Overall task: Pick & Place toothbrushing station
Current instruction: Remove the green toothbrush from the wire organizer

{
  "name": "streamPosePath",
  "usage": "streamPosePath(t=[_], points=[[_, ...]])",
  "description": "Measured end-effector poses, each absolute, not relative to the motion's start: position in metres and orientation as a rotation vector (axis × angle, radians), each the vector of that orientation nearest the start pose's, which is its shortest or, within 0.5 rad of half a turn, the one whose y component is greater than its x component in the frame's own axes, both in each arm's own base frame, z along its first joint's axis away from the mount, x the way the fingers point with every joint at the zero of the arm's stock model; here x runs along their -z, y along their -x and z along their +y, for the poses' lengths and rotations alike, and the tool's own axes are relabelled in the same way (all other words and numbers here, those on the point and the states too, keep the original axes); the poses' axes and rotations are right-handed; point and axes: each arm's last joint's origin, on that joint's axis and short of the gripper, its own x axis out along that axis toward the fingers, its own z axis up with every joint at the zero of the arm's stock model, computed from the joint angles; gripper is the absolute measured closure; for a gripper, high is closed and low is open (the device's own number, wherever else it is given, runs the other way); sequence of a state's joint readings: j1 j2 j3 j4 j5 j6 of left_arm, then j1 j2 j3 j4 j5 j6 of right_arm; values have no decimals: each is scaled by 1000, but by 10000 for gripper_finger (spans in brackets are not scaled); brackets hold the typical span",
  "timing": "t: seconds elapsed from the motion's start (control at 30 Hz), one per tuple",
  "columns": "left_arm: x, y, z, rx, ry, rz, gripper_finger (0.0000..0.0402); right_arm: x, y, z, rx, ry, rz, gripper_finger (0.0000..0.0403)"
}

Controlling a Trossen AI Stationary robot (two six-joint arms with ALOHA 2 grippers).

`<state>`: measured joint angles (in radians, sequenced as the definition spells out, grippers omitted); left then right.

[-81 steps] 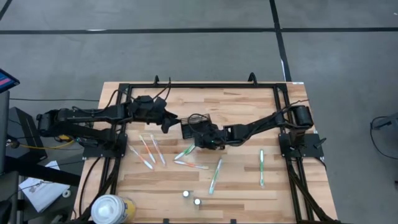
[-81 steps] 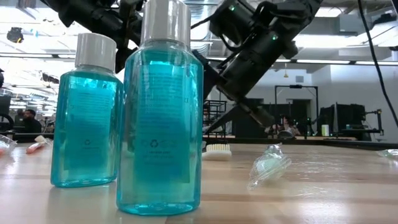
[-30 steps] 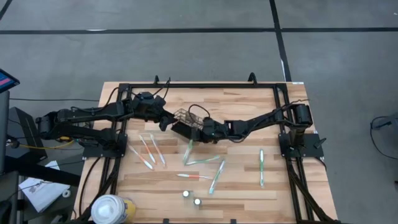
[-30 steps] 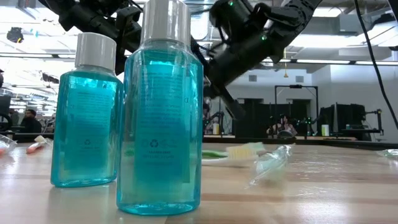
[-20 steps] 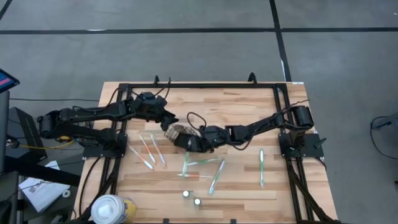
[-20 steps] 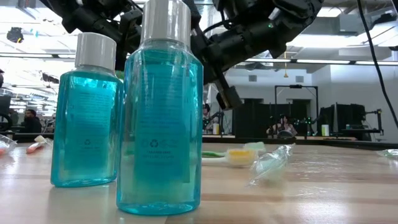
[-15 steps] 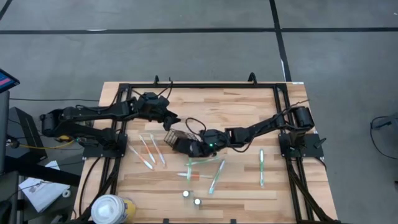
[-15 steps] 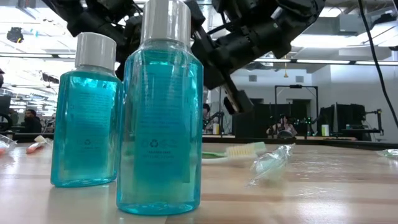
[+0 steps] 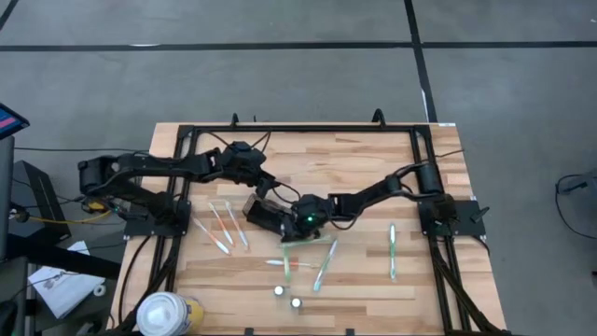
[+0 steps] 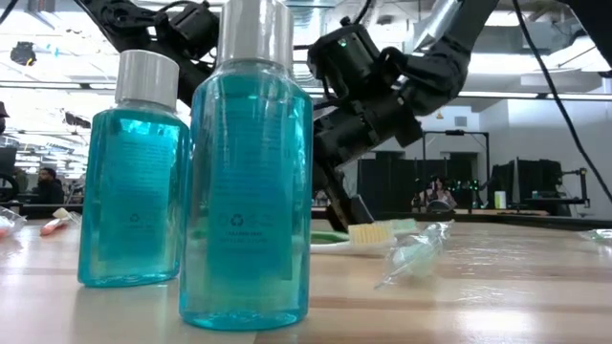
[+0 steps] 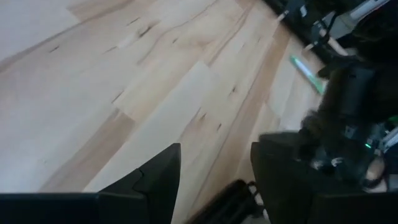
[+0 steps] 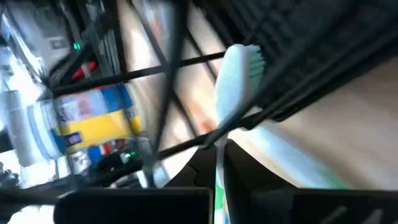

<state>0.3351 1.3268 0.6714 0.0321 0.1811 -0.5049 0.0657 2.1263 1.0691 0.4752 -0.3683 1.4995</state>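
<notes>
The black wire-mesh holder [image 9: 262, 213] hangs tilted, low over the table's middle, with my right gripper [image 9: 283, 221] shut on it. In the right wrist view its wires [image 12: 186, 59] cross in front of the fingers, and a white toothbrush [image 12: 239, 62] shows through them. Several slim toothbrushes lie on the wood: a group at the left [image 9: 222, 229], some under and near the holder [image 9: 308, 241] [image 9: 323, 265], and one at the right [image 9: 392, 250]. My left gripper [image 9: 264, 185] hovers open just behind the holder with nothing between its fingers [image 11: 163, 177]. My right gripper holds the mesh holder by its wall on the table's right side [image 9: 276, 217], coming in slanting from the right. The holder hangs tilted. A white toothbrush's neck [image 12: 219, 134] runs into the narrow gap between the fingers [image 12: 202, 168]; whether it is pinched too I cannot tell.
Two blue mouthwash bottles [image 10: 251, 182] [image 10: 134, 172] stand near the front edge, by a clear-wrapped item [image 10: 411, 256]. A large white-and-yellow round container [image 9: 164, 313] stands at the near left corner. Black frame rails [image 9: 177, 205] run along both sides.
My right gripper has carried the holder down and toward the table's near-left, turning it as it went. A loose toothbrush in the middle has shifted on the wood. My left gripper has moved right, closer to the holder, and stays open.
</notes>
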Motion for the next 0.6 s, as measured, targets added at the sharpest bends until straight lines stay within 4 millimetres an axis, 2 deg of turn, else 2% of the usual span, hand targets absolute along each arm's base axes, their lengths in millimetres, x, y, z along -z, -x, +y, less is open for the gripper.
streamPosePath(t=[0.43,0.6], points=[[-195,-257,86,-299,651,558,211,-100,-412,42,-228,-1463,853,403],[-196,-257,86,-296,649,549,211,-101,-414,35,-195,-1428,785,403]])
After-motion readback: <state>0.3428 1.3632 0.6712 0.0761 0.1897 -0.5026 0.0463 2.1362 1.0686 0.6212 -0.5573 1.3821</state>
